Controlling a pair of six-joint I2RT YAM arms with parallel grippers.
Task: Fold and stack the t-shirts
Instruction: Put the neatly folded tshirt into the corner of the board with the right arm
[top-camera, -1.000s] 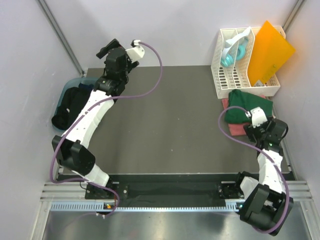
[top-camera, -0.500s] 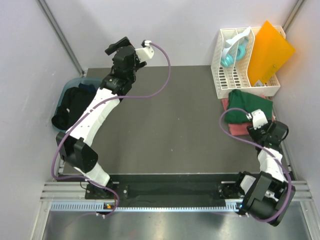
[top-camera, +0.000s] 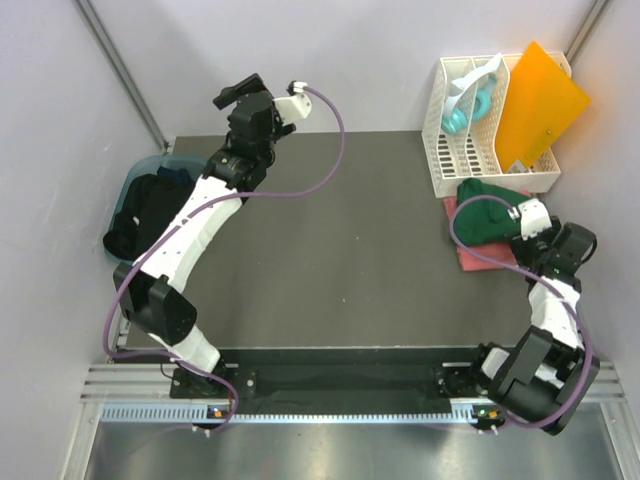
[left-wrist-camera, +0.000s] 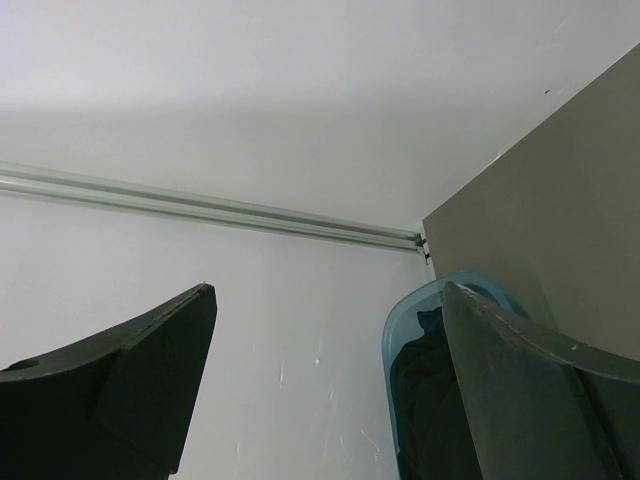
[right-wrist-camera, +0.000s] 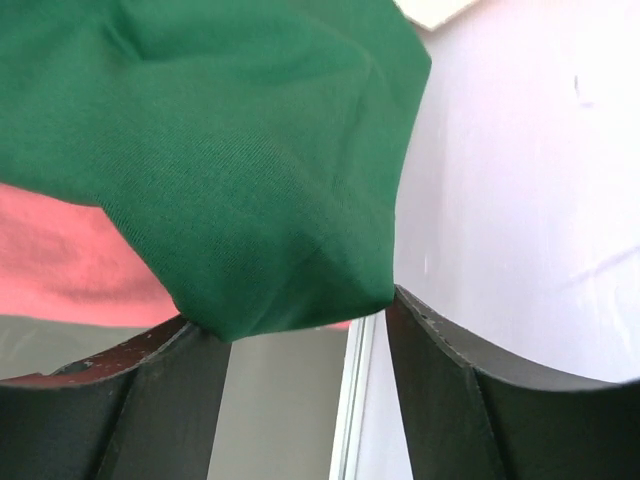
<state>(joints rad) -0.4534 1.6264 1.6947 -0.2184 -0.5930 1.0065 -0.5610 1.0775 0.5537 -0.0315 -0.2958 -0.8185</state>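
The right hand (right-wrist-camera: 292, 312), part open, meets the dark green cloth t-shirt (right-wrist-camera: 230, 150) at three o'clock on the desk (top-camera: 330, 230): soft, light, floppy, so a bunched fold looks the best hold.

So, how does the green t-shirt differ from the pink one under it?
The green t-shirt is rumpled into a lump, while the pink t-shirt lies flat. The green one sits on top; the pink one is below it and mostly covered. A fold of the green one reaches between the fingers of the right hand; the pink one does not. Both are plain soft cloth.
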